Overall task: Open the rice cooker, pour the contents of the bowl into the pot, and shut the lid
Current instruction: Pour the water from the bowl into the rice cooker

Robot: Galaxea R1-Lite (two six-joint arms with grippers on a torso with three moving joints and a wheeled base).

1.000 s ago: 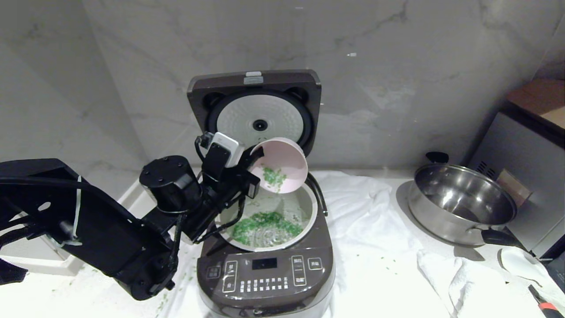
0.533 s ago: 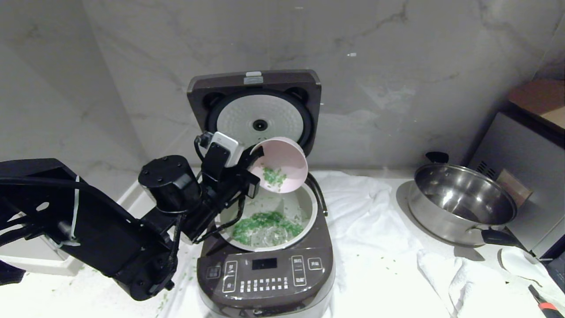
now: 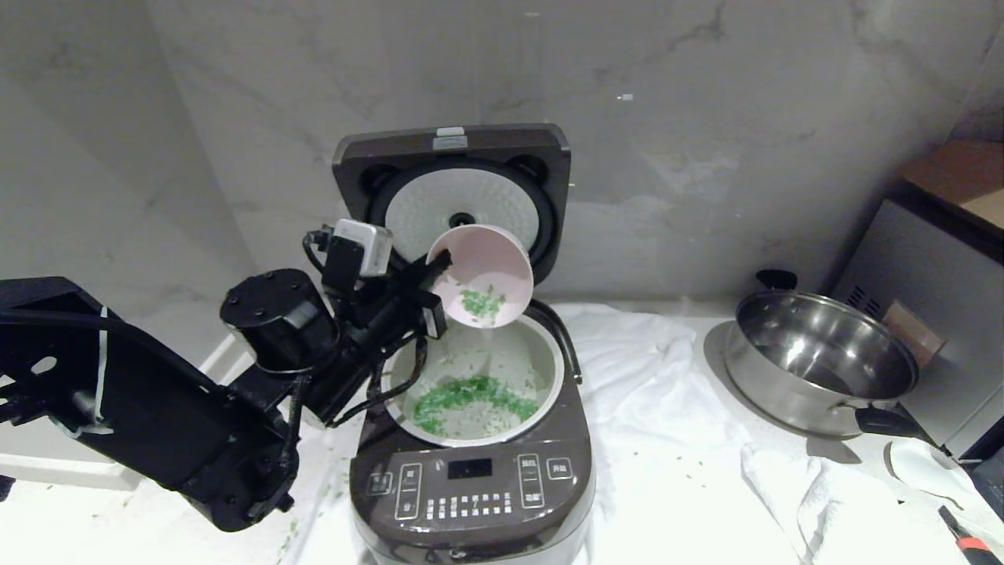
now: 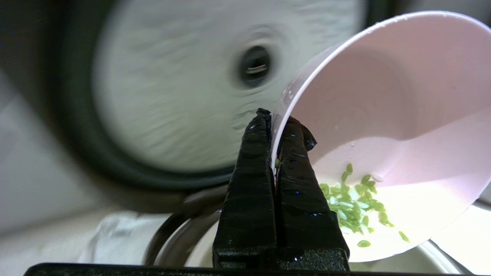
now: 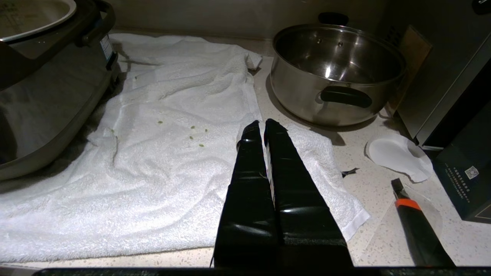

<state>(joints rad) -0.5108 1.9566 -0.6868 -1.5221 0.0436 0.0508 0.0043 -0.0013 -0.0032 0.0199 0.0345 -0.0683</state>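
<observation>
The dark rice cooker (image 3: pixel 471 486) stands in the middle with its lid (image 3: pixel 451 145) raised against the wall, dimpled inner plate facing me. Its white pot (image 3: pixel 549 357) holds a spread of green contents (image 3: pixel 463 396). My left gripper (image 3: pixel 441 263) (image 4: pixel 273 120) is shut on the rim of the pale pink bowl (image 3: pixel 490 259) (image 4: pixel 383 96), which hangs tilted above the pot's far left side. Some green bits (image 3: pixel 480 302) (image 4: pixel 355 205) still cling inside the bowl near its low edge. My right gripper (image 5: pixel 261 124) is shut, empty, over a white towel.
A steel pan (image 3: pixel 820 361) with black handles sits at the right beside a dark appliance (image 3: pixel 941 259). White towels (image 3: pixel 659 377) (image 5: pixel 172 153) cover the counter around the cooker, with stray green bits on them. An orange-and-black tool (image 5: pixel 416 222) lies near the front right.
The left arm has drawn back to the left and lifted the bowl a little higher, rolling it to a less steep tilt. About as many green bits lie in the pot as before.
</observation>
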